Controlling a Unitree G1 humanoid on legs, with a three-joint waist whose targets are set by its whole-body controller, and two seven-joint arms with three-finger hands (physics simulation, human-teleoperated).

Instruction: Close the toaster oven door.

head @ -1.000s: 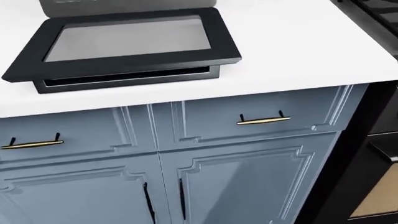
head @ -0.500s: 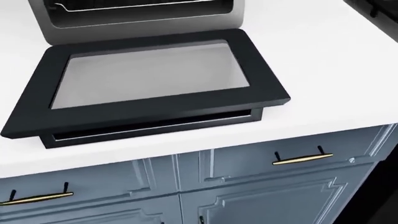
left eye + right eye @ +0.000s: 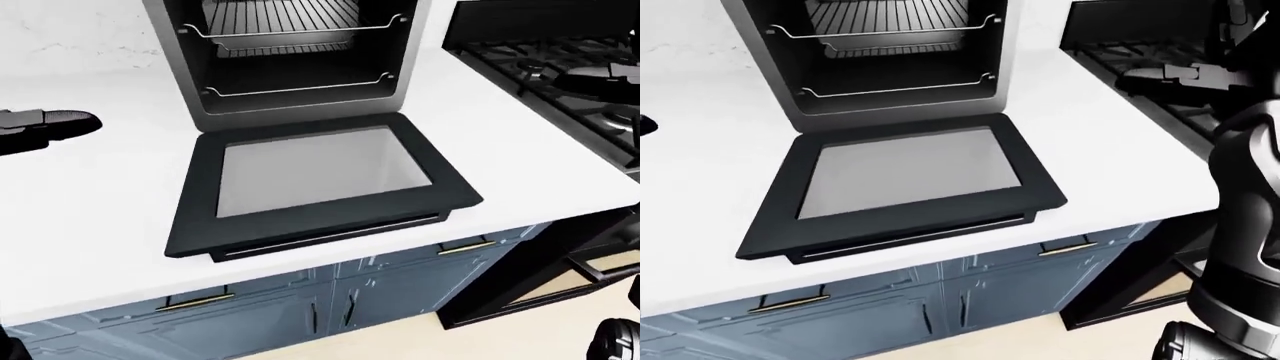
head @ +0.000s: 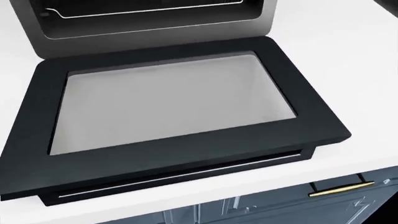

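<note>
The toaster oven (image 3: pixel 295 52) stands on the white counter (image 3: pixel 90 195) with its cavity and wire racks showing. Its black door (image 3: pixel 320 169) with a glass window lies open, flat on the counter, and fills the head view (image 4: pixel 168 98). The door's handle bar (image 3: pixel 330 236) runs along the edge nearest the counter's rim. My left hand (image 3: pixel 50 124) hovers over the counter at the far left, well apart from the door, fingers extended and empty. My right hand (image 3: pixel 1165 79) hovers over the stove to the right of the oven, fingers extended and empty.
A black gas stove (image 3: pixel 560 67) adjoins the counter on the right, with its oven front (image 3: pixel 590 266) below. Blue cabinet drawers and doors (image 3: pixel 400 274) with brass handles (image 4: pixel 342 188) sit under the counter. My right arm (image 3: pixel 1250 195) fills the right edge of the right-eye view.
The whole head view shifted: the camera has moved in and up. The door now looks larger and lower in the picture, the oven cavity has come in at the top, and the cabinets have mostly dropped out.
</note>
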